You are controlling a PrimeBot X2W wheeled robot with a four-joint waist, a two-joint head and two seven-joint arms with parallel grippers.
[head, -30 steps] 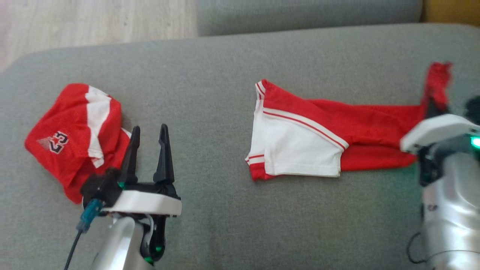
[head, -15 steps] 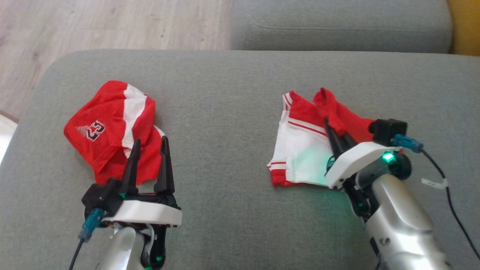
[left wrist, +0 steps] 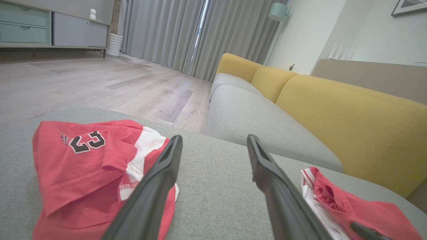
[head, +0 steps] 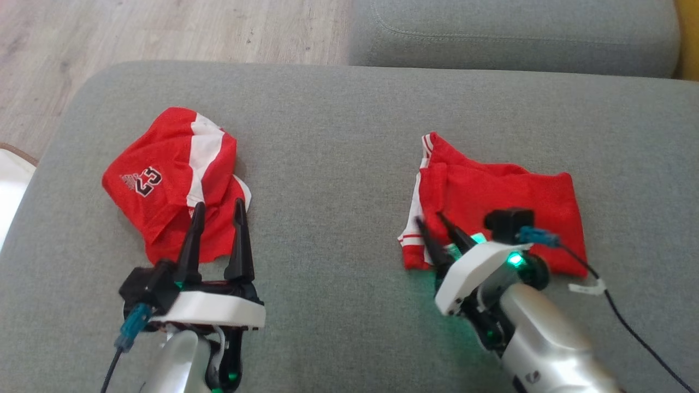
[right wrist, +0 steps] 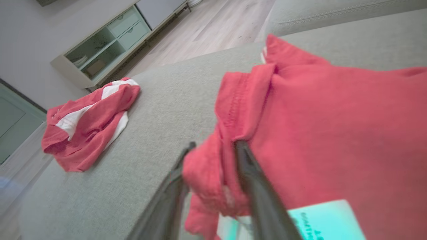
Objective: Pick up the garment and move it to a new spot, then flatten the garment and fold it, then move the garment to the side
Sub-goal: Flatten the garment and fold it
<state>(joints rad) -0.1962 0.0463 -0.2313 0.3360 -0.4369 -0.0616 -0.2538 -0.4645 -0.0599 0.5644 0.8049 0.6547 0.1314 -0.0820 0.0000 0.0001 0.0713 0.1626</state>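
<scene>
The garment [head: 502, 196] is a red top with white trim. It lies on the big grey cushion [head: 327, 164], on my right side. It is folded over, so the red part is on top. A bit of white with thin red stripes peeks out at its left edge.

My right pincer [head: 428, 217] is down at the near left corner of the garment. Its two dark fingers are spread a little. A small bunch of red cloth sits between them. From my right wrist I can see a white label [right wrist: 320, 220] close by, glowing green. The green comes from the little light [head: 513, 259] on my wrist.

My left pincer [head: 219, 203] is spread wide and has nothing in it. It hangs over the cushion, and its tips point at the near edge of the other red top [head: 169, 180]. That one is scrunched up, with a white stripe and a black number on it. It lies on my left side, well apart from the garment.

Past the cushion there is a wooden floor [head: 164, 27]. Another grey seat [head: 513, 38] sits behind it.
</scene>
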